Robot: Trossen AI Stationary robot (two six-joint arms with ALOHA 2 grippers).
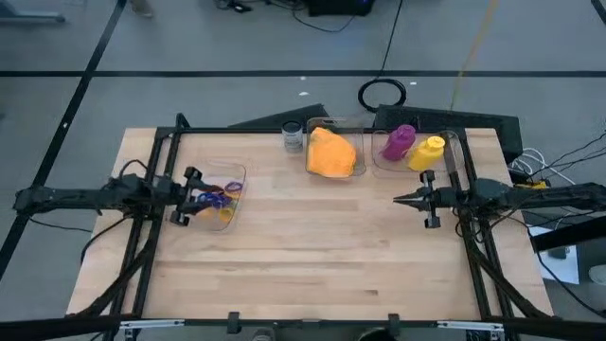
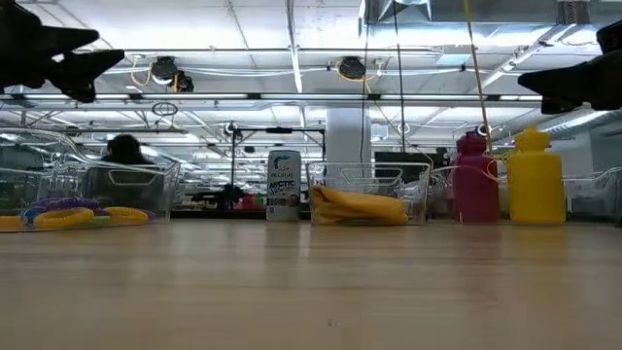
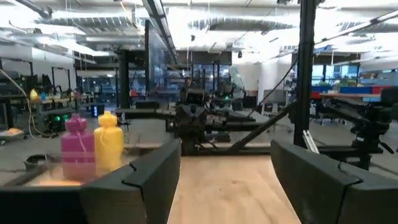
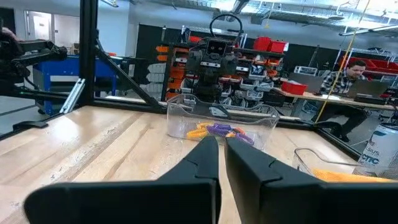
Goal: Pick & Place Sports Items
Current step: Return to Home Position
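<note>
Purple, yellow and orange elastic rings (image 1: 222,197) lie in a clear box (image 1: 237,175) at the table's left. My left gripper (image 1: 192,196) hovers over that box's left part, open, with nothing between its fingers (image 3: 143,180). An orange cloth (image 1: 331,153) fills a clear box at the far middle. A purple bottle (image 1: 399,142) and a yellow bottle (image 1: 427,152) stand upright in a clear box at the far right. My right gripper (image 1: 401,200) is shut and raised above the table near those bottles, pointing toward the table's left.
A small drink can (image 1: 292,137) with a label stands left of the cloth's box. The dark frame bars (image 1: 151,227) run along both table sides. Bare wood (image 1: 322,246) spreads across the middle and near half. A person (image 4: 357,68) sits beyond the table.
</note>
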